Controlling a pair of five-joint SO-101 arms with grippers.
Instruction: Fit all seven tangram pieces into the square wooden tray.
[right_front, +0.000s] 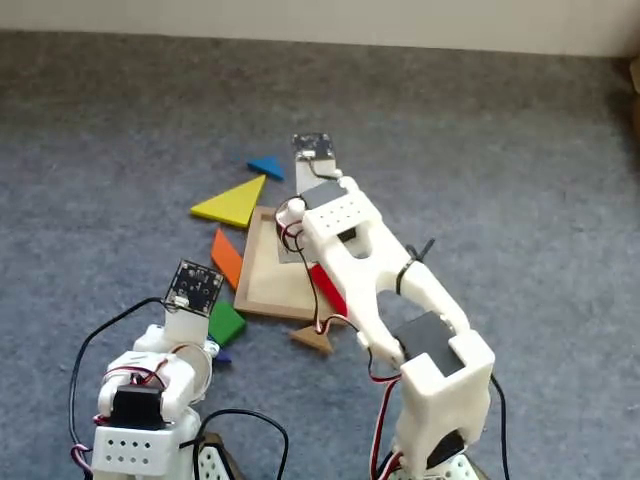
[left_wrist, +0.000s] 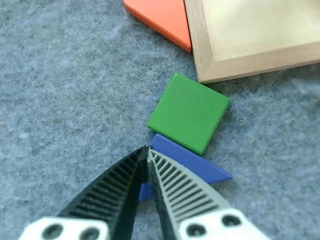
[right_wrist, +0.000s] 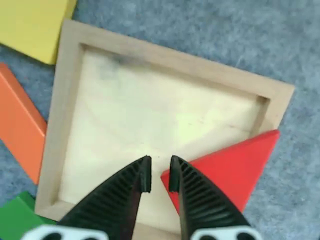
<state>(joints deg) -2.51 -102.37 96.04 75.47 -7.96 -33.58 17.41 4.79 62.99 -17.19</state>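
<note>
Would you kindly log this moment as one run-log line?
left gripper shut, at blue piece | right gripper open, over tray | red triangle across tray rim

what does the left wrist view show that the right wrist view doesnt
Only the left wrist view: the blue piece beside the green square, and the shut left gripper. Only the right wrist view: the yellow piece, the red triangle at the edge of the tray, and the slightly open right gripper. Both: the tray, the orange piece and the green square.

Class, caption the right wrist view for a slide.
Right gripper, slightly open, over the tray; a red triangle overlaps its rim.
</note>
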